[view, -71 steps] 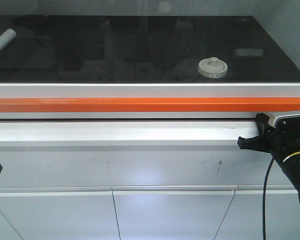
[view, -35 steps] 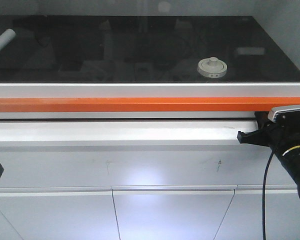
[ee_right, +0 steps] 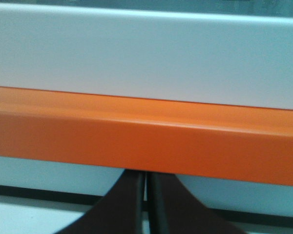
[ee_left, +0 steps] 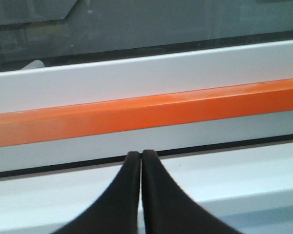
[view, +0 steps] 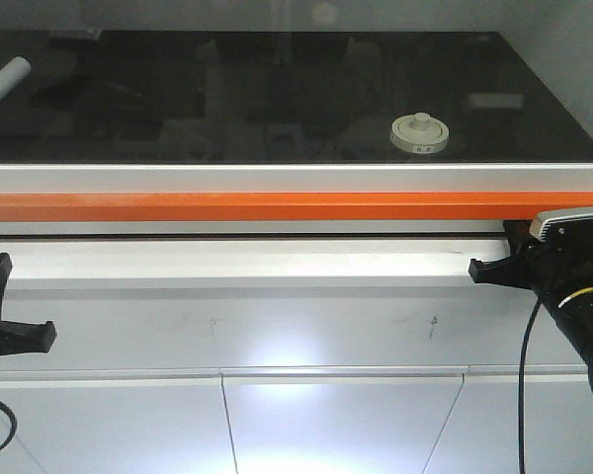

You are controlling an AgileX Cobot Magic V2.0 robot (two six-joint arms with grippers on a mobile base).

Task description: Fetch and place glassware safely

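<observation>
End effectors (ee_left: pixel 140 154) (ee_right: pixel 146 175) both closed, empty

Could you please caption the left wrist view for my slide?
Shut black left claw facing a long orange bar on white framing.

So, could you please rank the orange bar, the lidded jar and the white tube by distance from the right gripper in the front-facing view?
1. Orange bar, just above the right gripper.
2. Lidded jar, beyond it on the dark surface.
3. White tube, far left.
</observation>
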